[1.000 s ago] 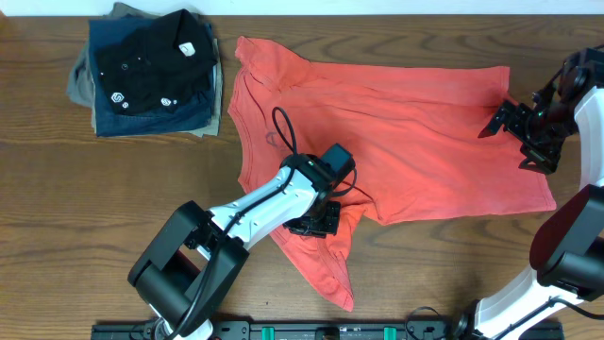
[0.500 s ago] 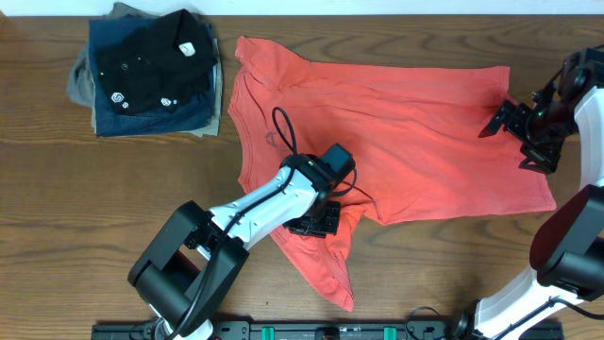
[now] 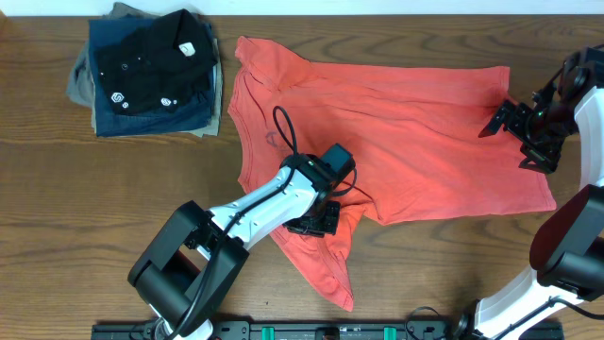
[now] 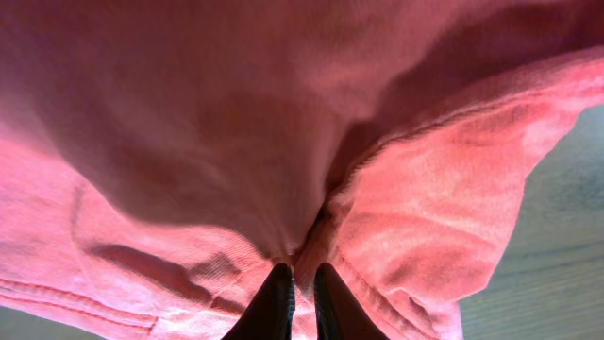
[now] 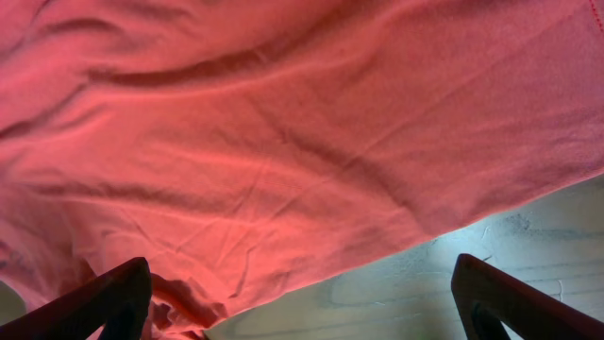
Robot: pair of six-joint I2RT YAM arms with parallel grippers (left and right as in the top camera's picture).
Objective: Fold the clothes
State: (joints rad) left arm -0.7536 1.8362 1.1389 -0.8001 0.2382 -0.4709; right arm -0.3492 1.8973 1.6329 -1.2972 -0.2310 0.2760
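Note:
The red-orange T-shirt (image 3: 396, 142) lies spread on the wooden table, plain side up, no print showing. One sleeve trails toward the front edge (image 3: 326, 269). My left gripper (image 3: 319, 223) sits on the shirt's near side by that sleeve, shut on a pinch of the fabric; in the left wrist view the fingers (image 4: 302, 297) squeeze a red fold (image 4: 406, 208). My right gripper (image 3: 517, 134) is open above the shirt's right hem; in the right wrist view the fingers (image 5: 302, 293) stand wide apart over the hem (image 5: 283, 170) and bare table.
A stack of folded clothes, a black shirt with small white logos (image 3: 156, 57) on top of blue and khaki ones, lies at the back left. Bare wooden table (image 3: 113, 198) lies left of the T-shirt. The table's front rail (image 3: 311, 331) runs along the bottom.

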